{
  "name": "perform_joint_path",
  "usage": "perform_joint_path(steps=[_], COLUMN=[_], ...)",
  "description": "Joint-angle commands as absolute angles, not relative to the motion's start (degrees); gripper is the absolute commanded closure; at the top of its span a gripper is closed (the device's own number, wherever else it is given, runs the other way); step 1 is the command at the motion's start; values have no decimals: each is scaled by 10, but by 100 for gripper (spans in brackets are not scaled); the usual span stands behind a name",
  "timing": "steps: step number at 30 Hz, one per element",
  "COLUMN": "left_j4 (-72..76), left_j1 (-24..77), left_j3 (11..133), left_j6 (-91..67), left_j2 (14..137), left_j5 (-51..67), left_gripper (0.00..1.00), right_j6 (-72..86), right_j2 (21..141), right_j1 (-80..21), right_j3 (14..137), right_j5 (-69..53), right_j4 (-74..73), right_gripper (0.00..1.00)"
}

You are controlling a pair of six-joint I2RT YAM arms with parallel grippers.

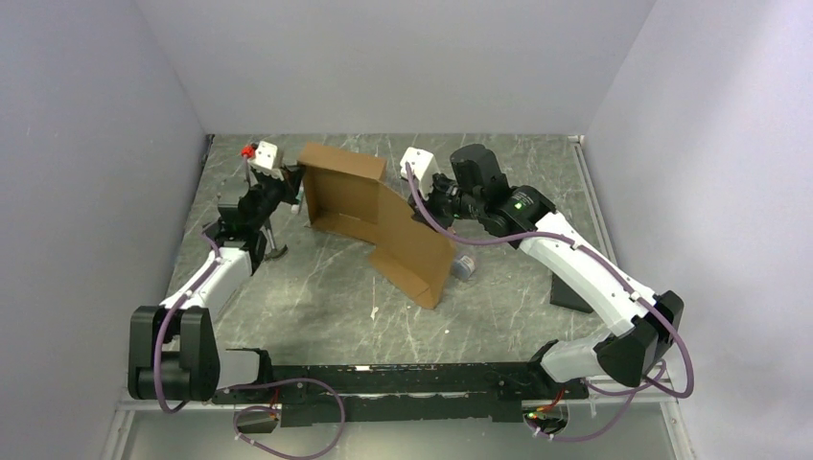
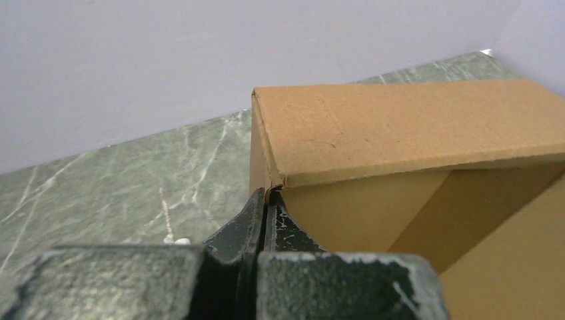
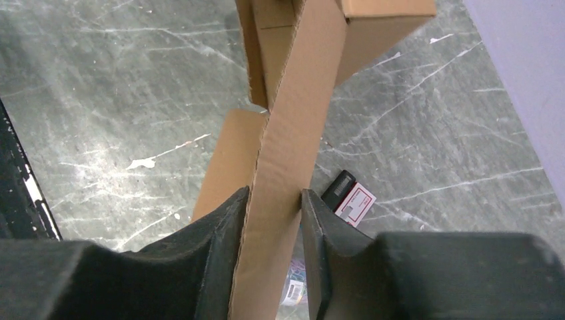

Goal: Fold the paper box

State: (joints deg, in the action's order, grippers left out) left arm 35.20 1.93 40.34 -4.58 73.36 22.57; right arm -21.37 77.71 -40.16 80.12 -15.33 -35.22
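The left hand [image 2: 267,199] is closed, its two fingers pinched on a corner edge of the paper box [image 1: 347,196], just under a folded-over flap. The right hand [image 3: 274,203] is opening around a raised cardboard panel of the same box, one finger on each side. The box stands partly folded on the grey marbled desk [image 1: 316,297], toward the far middle, between the two hands. Its left part forms an upright walled section, and its right panel slants toward the near side. Near that panel a small black labelled item [image 3: 348,197] lies on the desk. Further right is a black pad [image 1: 571,293].
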Motion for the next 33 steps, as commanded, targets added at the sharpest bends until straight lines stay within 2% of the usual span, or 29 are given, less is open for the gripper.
perform_joint_path(steps=[1,6,13,20,33], left_j4=[340,317,304,300,294], left_j1=[47,55,70,77,77], left_j3=[399,407,405,403,404], left_j6=[-35,-31,-30,-25,-31], left_j2=[702,691,683,680,686], left_j5=[252,248,237,233,240], left_gripper=[100,100,100,100,100], right_j6=[-225,-241,-273,-283,-300], right_j2=[775,772,803,843,864], right_j1=[-407,-409,-444,-468,-474], right_j3=[829,863,911,961,981], right_j5=[-144,-128,-77,-51,-34], right_j4=[-344,-354,-368,-379,-384], right_gripper=[56,37,25,24,22])
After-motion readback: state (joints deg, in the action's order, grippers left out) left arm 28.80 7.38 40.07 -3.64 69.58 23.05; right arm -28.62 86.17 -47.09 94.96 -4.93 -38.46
